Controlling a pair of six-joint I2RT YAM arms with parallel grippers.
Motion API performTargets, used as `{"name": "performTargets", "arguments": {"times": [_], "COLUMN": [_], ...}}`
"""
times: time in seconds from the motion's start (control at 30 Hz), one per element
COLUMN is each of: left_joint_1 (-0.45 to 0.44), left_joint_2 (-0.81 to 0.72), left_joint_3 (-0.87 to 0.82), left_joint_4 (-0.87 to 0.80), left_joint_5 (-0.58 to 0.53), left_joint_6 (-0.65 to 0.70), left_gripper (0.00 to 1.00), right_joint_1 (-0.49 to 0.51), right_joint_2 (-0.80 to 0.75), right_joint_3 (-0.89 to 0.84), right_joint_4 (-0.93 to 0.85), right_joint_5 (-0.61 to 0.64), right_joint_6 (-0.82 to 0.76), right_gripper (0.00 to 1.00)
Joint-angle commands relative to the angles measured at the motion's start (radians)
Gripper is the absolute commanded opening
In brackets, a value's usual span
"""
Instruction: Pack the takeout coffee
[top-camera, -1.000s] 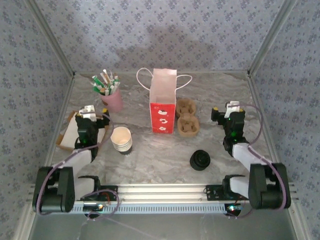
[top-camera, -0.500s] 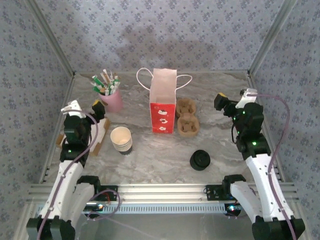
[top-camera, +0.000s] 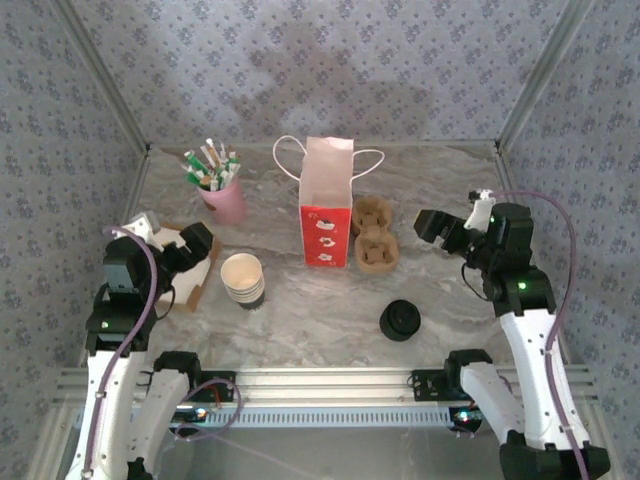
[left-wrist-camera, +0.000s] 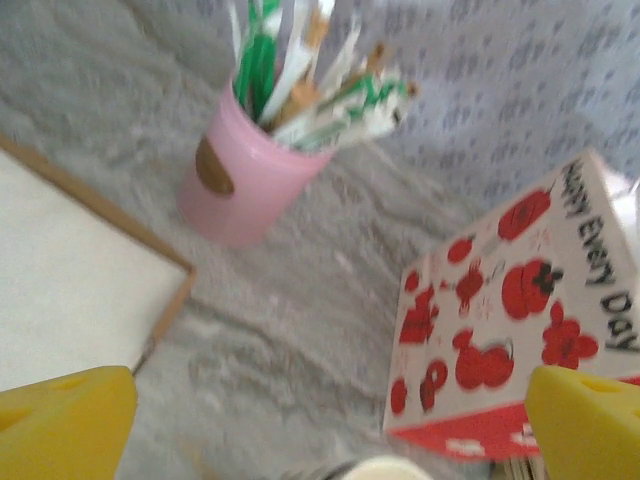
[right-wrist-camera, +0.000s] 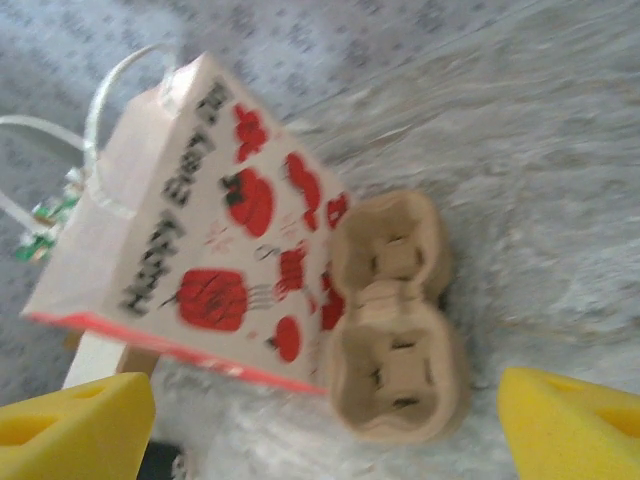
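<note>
**Stack of open cups stands left of the bag, lid apart; both end effectors spread**

From above, a stack of white paper cups stands upright on the bench. It is near the red-and-white paper bag, to its left and closer to the arms, not touching it. The top cup's mouth is open, and a dark band at the stack's foot is too small to identify. The black lid lies well apart to the right, nearer than the brown cup carrier beside the bag.

The left end effector hangs over the cardboard tray with its fingers wide apart. In the left wrist view the yellow fingertips are cropped by the bottom corners, and a pale rim between them is cut off by the lower edge. The pink cup of sachets is blurred.

The right end effector points toward the carrier, fingers apart. The right wrist view is smeared. A white shape and a dark one below the bag cannot be made out.
</note>
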Motion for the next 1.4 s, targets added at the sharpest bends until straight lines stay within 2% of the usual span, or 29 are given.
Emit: {"name": "performTargets", "arguments": {"times": [0.0,0.1,0.23,0.3,0.5,0.7,0.87,1.13,1.37], "left_joint_1": [0.003,0.007,0.008,0.007,0.007,0.008,0.008,0.007,0.008], "left_joint_2": [-0.024,-0.072,-0.172,-0.237,-0.346,-0.405,-0.441,-0.407,-0.440], "left_joint_3": [0.035,0.040,0.043,0.019,-0.045,-0.089,-0.119,-0.223,-0.283], "left_joint_4": [-0.165,-0.218,-0.330,-0.338,-0.388,-0.447,-0.437,-0.356,-0.379], "left_joint_5": [0.114,0.106,0.001,-0.013,-0.023,-0.021,0.027,0.233,0.239], "left_joint_6": [-0.062,-0.103,-0.183,-0.222,-0.331,-0.377,-0.399,-0.430,-0.405], "left_gripper": [0.99,1.00,1.00,0.99,0.99,0.99,0.89,0.71,0.65], "right_joint_1": [0.105,0.229,0.396,0.470,0.721,0.905,0.948,0.956,0.959], "right_joint_2": [-0.003,0.016,0.060,0.091,0.264,0.464,0.621,0.853,1.047], "right_joint_3": [0.063,0.087,0.119,0.136,0.266,0.426,0.551,0.730,0.927], "right_joint_4": [-0.120,-0.147,-0.151,-0.147,-0.184,-0.253,-0.305,-0.354,-0.394], "right_joint_5": [-0.028,0.033,0.113,0.137,0.244,0.342,0.352,0.326,0.299], "right_joint_6": [-0.027,-0.037,-0.036,-0.039,-0.079,-0.128,-0.140,-0.139,-0.133], "right_gripper": [0.87,0.85,0.83,0.81,0.79,0.77,0.72,0.63,0.51]}}
